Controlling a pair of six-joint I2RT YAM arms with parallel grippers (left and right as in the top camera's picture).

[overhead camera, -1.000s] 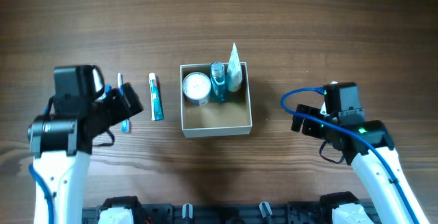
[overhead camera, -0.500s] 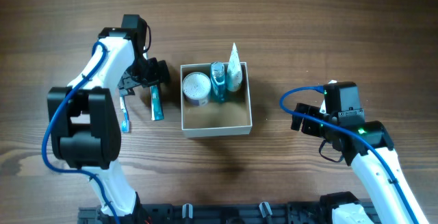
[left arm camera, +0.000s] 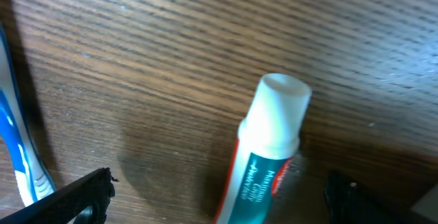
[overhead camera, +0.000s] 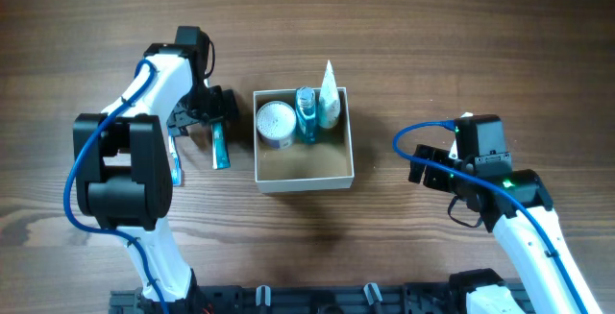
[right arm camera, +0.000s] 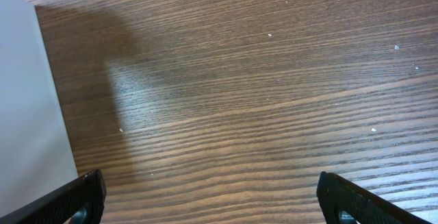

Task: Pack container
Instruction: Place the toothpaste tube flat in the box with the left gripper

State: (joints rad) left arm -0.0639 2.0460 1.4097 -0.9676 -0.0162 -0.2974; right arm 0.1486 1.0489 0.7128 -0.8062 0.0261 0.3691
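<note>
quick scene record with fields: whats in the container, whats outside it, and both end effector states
container: square, white walls, tan inside
inside it: round white jar, blue bottle, white tube, all along the far side
outside it: toothpaste tube and toothbrush, lying on the table to the container's left
left end effector: open, one finger either side of the toothpaste tube near its cap
right end effector: open, empty, over bare table to the container's right

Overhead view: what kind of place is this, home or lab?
Probably a lab test bench, not a home. The left arm and right arm stand at one wooden table, with a toothpaste tube and toothbrush laid out beside the container.
</note>
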